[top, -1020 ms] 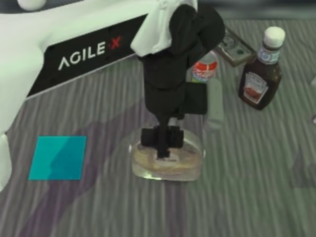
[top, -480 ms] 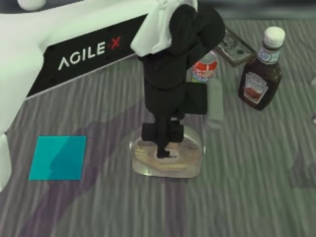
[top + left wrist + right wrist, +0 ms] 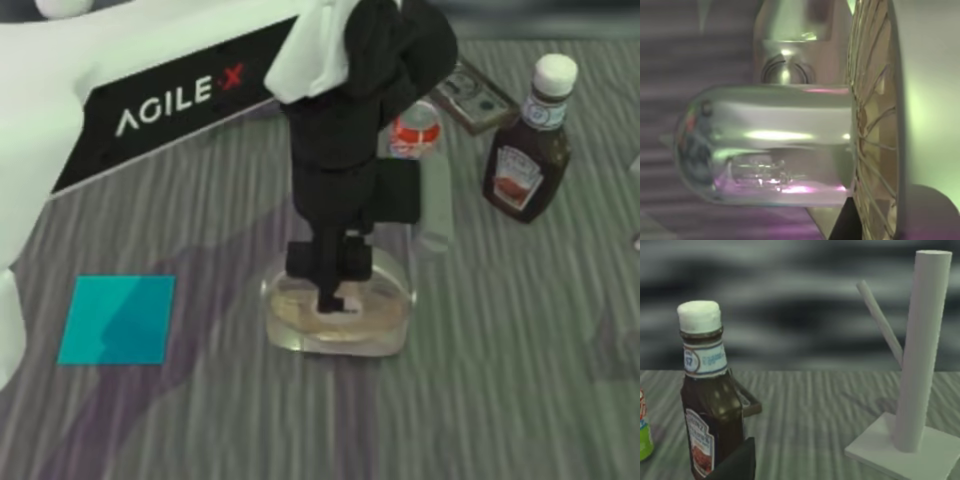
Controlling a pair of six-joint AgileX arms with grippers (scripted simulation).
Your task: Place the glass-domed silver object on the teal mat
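Grey striped cloth covers the table (image 3: 500, 420), and the front part and the right side of it are free. The white left arm reaches from the upper left across to the middle. Its black left gripper (image 3: 330, 285) stands directly over the glass-domed silver object (image 3: 375, 325), fingers closed on it at the top; the close wrist view shows the clear dome (image 3: 765, 145), the tan dial (image 3: 875, 120), the silver body and some cloth. The object is in the middle of the table, well apart from the teal mat (image 3: 117, 319), which lies flat near the left edge with bare cloth between. Behind the object are a soda can (image 3: 415, 135) and a ketchup bottle (image 3: 527, 140). Compared with a second ago, the object and gripper sit a little higher in the top view. The right gripper is not seen in the top view; its wrist view shows the bottle (image 3: 710, 405) and a white stand (image 3: 915, 370).
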